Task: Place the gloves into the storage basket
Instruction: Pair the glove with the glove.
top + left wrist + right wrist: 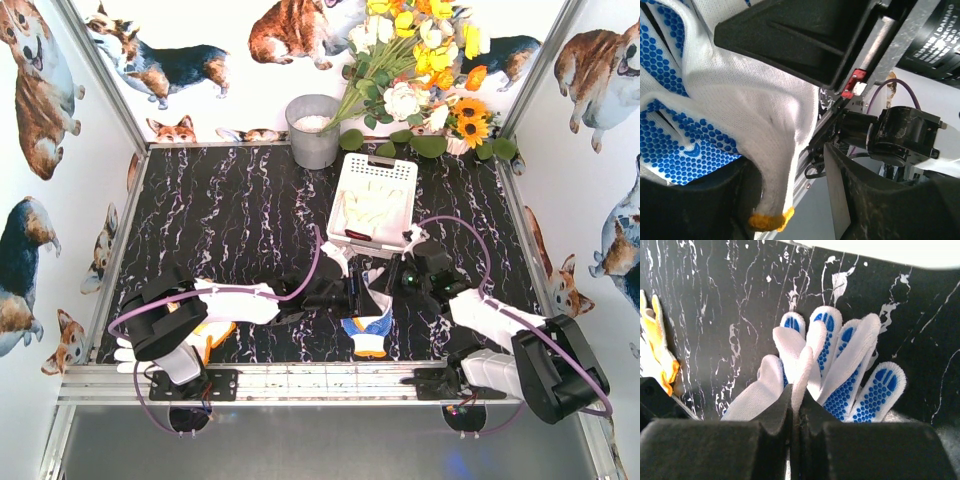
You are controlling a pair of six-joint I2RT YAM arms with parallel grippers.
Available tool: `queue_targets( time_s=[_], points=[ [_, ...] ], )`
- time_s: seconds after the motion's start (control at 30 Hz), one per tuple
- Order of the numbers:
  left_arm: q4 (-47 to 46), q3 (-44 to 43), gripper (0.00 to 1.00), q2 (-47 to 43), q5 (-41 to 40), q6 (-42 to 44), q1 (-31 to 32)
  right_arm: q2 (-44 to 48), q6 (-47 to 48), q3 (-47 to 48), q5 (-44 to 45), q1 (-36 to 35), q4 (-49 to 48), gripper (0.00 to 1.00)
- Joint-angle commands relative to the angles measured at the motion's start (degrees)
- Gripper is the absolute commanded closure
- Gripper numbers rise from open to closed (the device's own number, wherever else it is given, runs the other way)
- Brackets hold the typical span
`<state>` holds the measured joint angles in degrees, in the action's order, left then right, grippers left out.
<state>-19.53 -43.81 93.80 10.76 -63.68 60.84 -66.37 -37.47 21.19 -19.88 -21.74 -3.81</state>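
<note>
A white glove with blue dots (365,335) and a yellow cuff edge (771,220) hangs between my two grippers over the near middle of the table. My right gripper (796,407) is shut on a fold of this glove (840,370); it sits right of the glove in the top view (392,283). My left gripper (790,200) stands open, the glove's cuff end draped against its left finger (690,210), apart from the right one. The white storage basket (406,205) lies just beyond, with pale gloves (372,205) inside. An orange-yellow glove (212,335) lies by the left arm's base.
A grey metal bucket (313,130) stands at the back, left of the basket. A bunch of flowers (430,70) fills the back right corner. A white glove (125,352) lies at the near left edge. In the right wrist view the orange-yellow glove (660,350) shows at the left.
</note>
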Motion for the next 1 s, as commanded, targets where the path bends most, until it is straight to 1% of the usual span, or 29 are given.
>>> queue_targets(
  time_s=[0.0,0.07,0.13,0.2,0.33,0.4,0.47,0.57,0.7,0.77,0.87,0.97],
  points=[
    [-1.8,0.0,0.52,0.3,0.8,-1.4,0.4,-0.3,0.8,0.1,-0.6,0.1,-2.4,1.00],
    [-1.2,0.0,0.46,0.4,1.0,-1.7,0.4,-0.5,0.9,0.3,-0.3,0.1,-2.4,1.00],
    [-0.6,0.0,0.42,0.2,1.4,-2.1,0.4,-0.6,0.9,0.5,0.0,0.1,-2.4,1.00],
    [0.0,2.2,0.38,-0.2,1.5,-2.4,0.5,-0.8,0.9,0.7,0.0,0.1,-2.6,1.00],
    [1.9,3.8,0.27,-1.6,1.0,-2.6,0.7,-1.6,1.1,1.1,-0.2,0.1,-2.7,1.00],
    [2.4,4.8,0.23,-2.6,0.6,-2.9,0.6,-1.9,1.2,1.2,-0.2,0.1,-2.7,1.00],
    [2.6,5.4,0.22,-3.4,0.1,-3.1,0.7,-2.1,1.2,1.4,-0.2,0.1,-2.7,1.00],
    [2.3,5.8,0.26,-3.3,-0.5,-3.1,0.7,-2.5,1.0,1.5,-0.6,0.1,-2.9,1.00],
    [2.1,5.3,0.35,-2.0,-0.4,-3.2,0.8,-2.8,0.4,1.7,-1.3,0.1,-2.7,1.00],
    [2.1,5.4,0.40,-1.9,-0.9,-3.3,0.8,-2.4,-0.1,1.7,-1.4,0.1,-1.9,0.92],
    [2.4,5.4,0.47,-1.7,-1.2,-3.4,0.8,-0.7,-1.0,1.2,-1.3,0.1,-0.6,0.76],
    [1.3,5.8,0.51,-1.1,-1.0,-4.1,0.8,1.8,-1.8,0.6,-0.7,0.1,1.7,0.66]
  ],
)
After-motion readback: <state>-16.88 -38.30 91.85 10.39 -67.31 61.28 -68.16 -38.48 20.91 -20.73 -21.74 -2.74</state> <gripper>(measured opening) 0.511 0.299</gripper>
